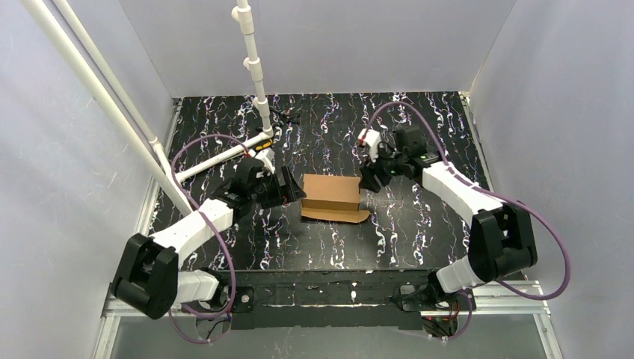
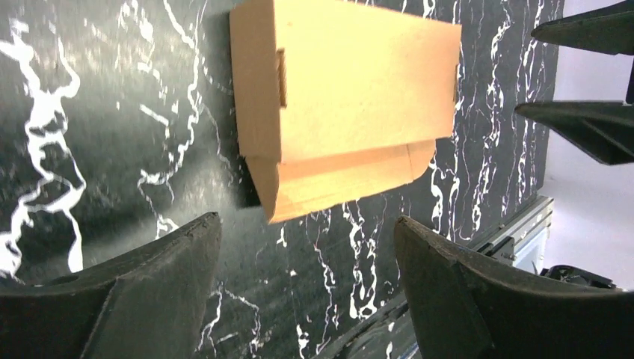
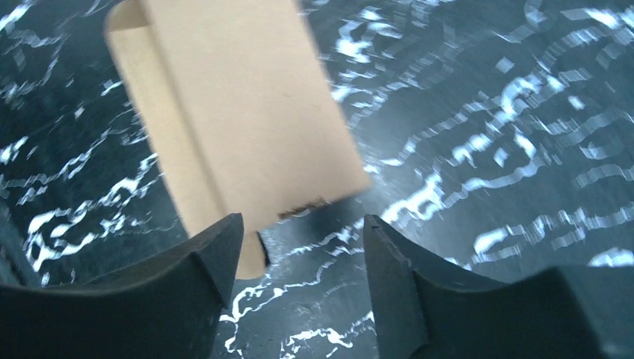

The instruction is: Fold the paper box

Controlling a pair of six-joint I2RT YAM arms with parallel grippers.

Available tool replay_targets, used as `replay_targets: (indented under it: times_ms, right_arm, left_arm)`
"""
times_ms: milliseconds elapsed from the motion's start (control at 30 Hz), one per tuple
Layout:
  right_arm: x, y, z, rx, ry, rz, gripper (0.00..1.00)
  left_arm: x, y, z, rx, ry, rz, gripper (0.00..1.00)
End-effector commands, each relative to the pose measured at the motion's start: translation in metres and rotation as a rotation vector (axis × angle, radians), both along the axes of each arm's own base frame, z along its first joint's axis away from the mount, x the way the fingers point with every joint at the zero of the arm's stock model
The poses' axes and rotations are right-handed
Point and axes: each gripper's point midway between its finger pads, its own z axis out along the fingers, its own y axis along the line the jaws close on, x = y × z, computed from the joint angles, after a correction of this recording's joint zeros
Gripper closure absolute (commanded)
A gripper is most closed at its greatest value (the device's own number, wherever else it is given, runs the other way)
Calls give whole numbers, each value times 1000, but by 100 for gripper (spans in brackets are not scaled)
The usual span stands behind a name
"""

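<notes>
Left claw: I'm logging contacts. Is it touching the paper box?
Apart. The left wrist view shows the left claw open, with bare table visible between both fingers and the paper box.

One plain brown cardboard box (image 1: 330, 196) mid-way on one black, white-veined marbled tabletop (image 1: 419, 120). Two white-and-black arms, left arm (image 1: 196, 221) at 8 o'clock of it, right arm (image 1: 460, 191) at 3 o'clock, each with one black two-finger gripper: left gripper (image 1: 295, 187), right gripper (image 1: 366, 179). Four white plastic pipes (image 1: 254, 67) from 10 to 12 o'clock; two purple cables (image 1: 404, 103).
</notes>
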Motion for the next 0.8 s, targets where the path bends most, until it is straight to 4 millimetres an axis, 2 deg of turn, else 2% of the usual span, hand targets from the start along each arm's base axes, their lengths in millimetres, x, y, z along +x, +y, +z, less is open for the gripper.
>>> replay_targets:
  times_ms: [0,100,167,233,267,400,533,667,767]
  right_arm:
    - [43,-26,27,132,-82,-292,36]
    - [54,-40,16,113,-68,-375,48]
    - [59,-45,5,84,-48,-409,56]
    - [65,-52,-6,49,-34,-465,65]
    - [69,-55,-11,36,-30,-495,68]
    - [73,-55,-30,37,32,-554,76]
    - [68,-42,-46,35,93,-544,78]
    - [62,-27,-55,25,116,-513,78]
    - [59,-19,-61,10,124,-497,78]
  left_arm:
    - [18,2,6,73,-7,-7,24]
    - [30,2,3,112,-17,-9,38]
    - [36,4,3,136,-25,0,51]
    - [43,7,3,166,-41,18,57]
    - [47,12,3,187,-50,40,65]
    - [59,27,-5,245,-54,144,84]
    - [57,21,-25,251,26,118,93]
    - [53,11,-40,221,64,74,96]
    - [53,2,-43,187,68,36,96]
